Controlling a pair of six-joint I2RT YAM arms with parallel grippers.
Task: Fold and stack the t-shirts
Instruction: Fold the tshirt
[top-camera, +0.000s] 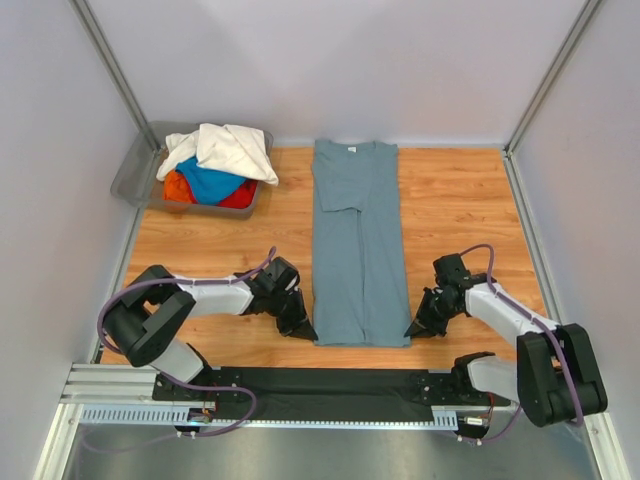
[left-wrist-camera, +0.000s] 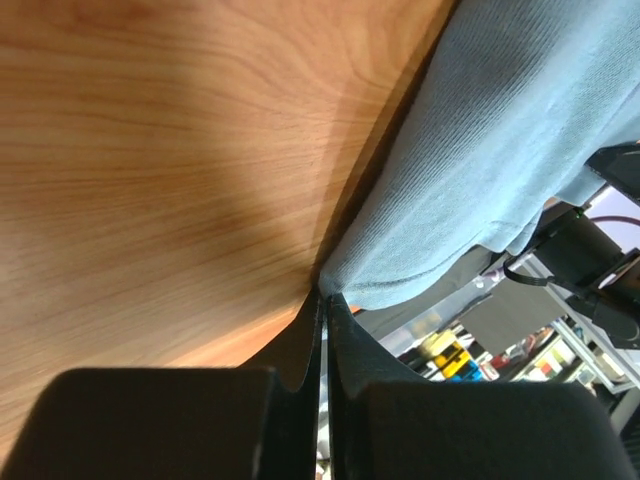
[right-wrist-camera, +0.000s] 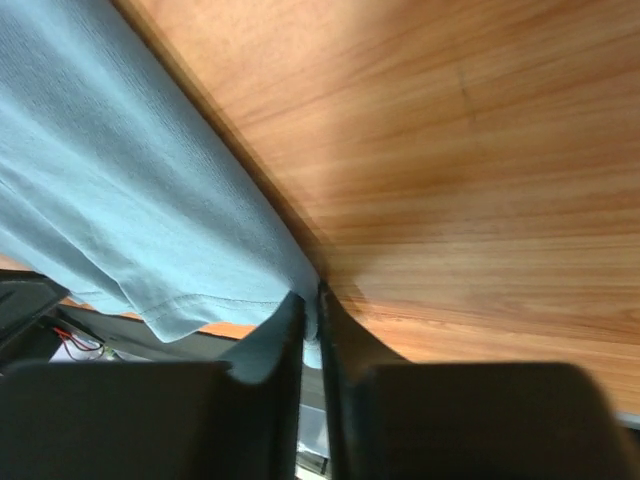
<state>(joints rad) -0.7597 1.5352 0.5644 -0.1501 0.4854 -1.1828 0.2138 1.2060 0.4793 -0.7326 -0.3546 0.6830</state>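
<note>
A large slate grey-blue t-shirt (top-camera: 356, 240), folded into a long strip, lies flat down the middle of the wooden table. My left gripper (top-camera: 305, 333) is at its near left corner. In the left wrist view the shirt (left-wrist-camera: 480, 150) runs into the tips of the left gripper (left-wrist-camera: 328, 293), which is shut on the corner's edge. My right gripper (top-camera: 415, 330) is at the near right corner. In the right wrist view the right gripper (right-wrist-camera: 310, 297) is closing, with the hem of the shirt (right-wrist-camera: 110, 180) between its fingers. Both grippers are low against the tabletop.
A grey plastic bin (top-camera: 135, 170) stands at the back left. It holds a cream-white shirt (top-camera: 225, 148) on top, a bright blue one (top-camera: 208, 182) and a red-orange one (top-camera: 175, 187). Bare wood lies on both sides of the strip. Metal frame posts stand at the back corners.
</note>
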